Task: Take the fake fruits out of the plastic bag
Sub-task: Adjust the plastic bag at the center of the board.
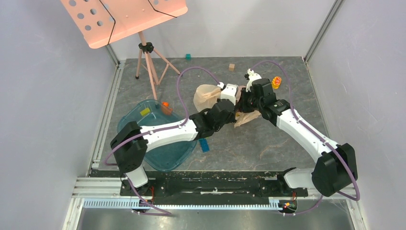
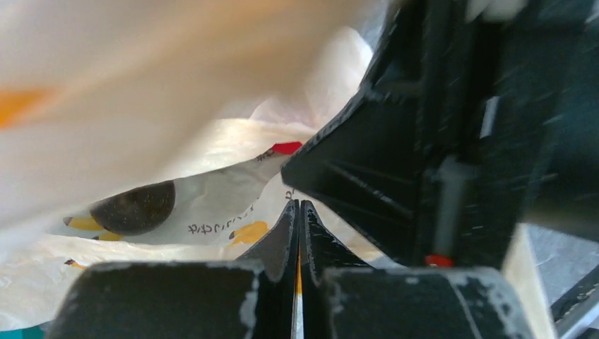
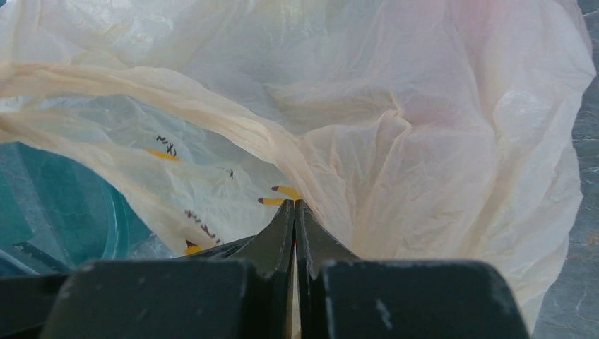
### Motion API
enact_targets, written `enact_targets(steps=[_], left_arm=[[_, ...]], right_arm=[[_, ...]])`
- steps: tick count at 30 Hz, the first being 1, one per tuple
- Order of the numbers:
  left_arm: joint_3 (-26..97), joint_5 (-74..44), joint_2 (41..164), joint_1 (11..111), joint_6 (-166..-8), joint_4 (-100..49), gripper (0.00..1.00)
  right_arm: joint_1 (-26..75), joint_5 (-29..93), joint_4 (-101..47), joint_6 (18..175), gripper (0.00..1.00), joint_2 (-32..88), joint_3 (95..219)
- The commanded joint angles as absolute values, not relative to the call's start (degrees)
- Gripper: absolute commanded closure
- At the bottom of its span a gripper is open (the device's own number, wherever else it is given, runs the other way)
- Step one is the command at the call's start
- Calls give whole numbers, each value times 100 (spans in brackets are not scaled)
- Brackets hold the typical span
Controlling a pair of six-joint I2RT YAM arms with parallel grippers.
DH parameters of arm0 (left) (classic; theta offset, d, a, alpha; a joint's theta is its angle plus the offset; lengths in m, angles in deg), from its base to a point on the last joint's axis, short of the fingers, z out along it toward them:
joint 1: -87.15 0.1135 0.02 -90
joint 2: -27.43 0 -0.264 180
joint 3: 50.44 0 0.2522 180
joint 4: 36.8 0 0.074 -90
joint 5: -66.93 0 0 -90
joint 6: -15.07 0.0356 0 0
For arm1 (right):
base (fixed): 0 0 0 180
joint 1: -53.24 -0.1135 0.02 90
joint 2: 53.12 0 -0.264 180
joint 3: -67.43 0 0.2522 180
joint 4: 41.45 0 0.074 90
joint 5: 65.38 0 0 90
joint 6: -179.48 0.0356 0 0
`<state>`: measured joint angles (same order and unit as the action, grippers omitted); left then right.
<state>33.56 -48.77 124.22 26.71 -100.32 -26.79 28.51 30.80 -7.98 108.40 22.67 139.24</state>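
The tray [image 1: 167,155] rests on the counter [image 1: 268,143] at near left, with a blue block [image 1: 204,145] just beside it. At mid-counter both arms meet at the bag [image 1: 207,96]. The left claw [image 2: 297,208] is clenched on bag film. The right claw [image 3: 294,206] is clenched on a bag fold. One dark grape [image 2: 134,207] shows through the film, inside the bag.

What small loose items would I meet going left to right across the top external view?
Yellow piece, orange piece (both in the teal tray), green block, blue block, tan block, yellow-orange toy.
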Motion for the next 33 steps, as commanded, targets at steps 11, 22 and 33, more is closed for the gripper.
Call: enact_targets(steps=[11,22,33], left_arm=[[2793,-5146,12689,2800,-9979,-3029,98],[2325,-5396,12501,2905,-10016,-3093,98],[2058,-5594,12270,2984,-10011,-3112,98]], right_arm=[[2889,1942,-696,10555,100,2488,14142],[2896,484,-455,10254,100,2477,14439],[2898,463,-634,10152,100,2159,14673]])
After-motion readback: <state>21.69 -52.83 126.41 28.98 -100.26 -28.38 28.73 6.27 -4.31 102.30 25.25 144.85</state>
